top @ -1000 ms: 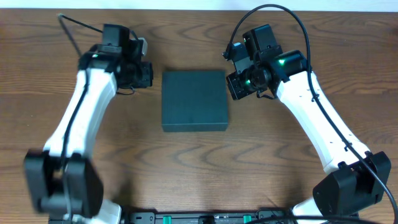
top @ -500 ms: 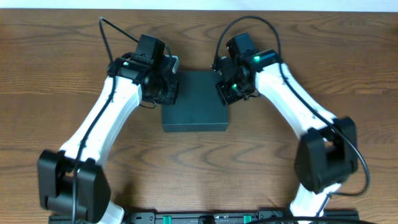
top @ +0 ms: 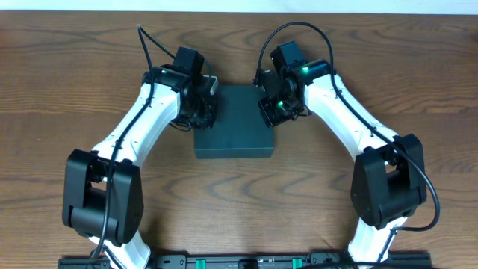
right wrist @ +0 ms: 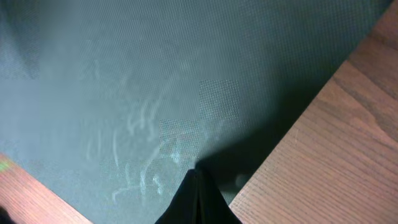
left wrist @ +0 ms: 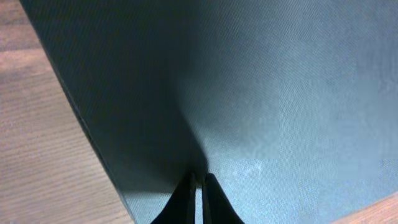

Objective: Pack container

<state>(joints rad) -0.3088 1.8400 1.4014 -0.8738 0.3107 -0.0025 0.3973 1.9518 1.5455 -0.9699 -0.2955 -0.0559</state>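
Observation:
The container (top: 233, 125) is a dark teal-black square box, lying closed in the middle of the wooden table. It fills most of the left wrist view (left wrist: 267, 87) and of the right wrist view (right wrist: 124, 81). My left gripper (top: 205, 112) is shut and empty, its tips (left wrist: 199, 180) down on the lid by the box's left edge. My right gripper (top: 270, 110) is shut and empty, its tips (right wrist: 196, 174) down on the lid near the box's right edge.
The wooden table (top: 89, 67) spreads on all sides of the box. A black rail (top: 239, 261) runs along the front edge between the two arm bases.
Both arms swung inward from beside the box onto its left and right edges. In the last half second the left gripper edged slightly further over the lid; the right barely moved.

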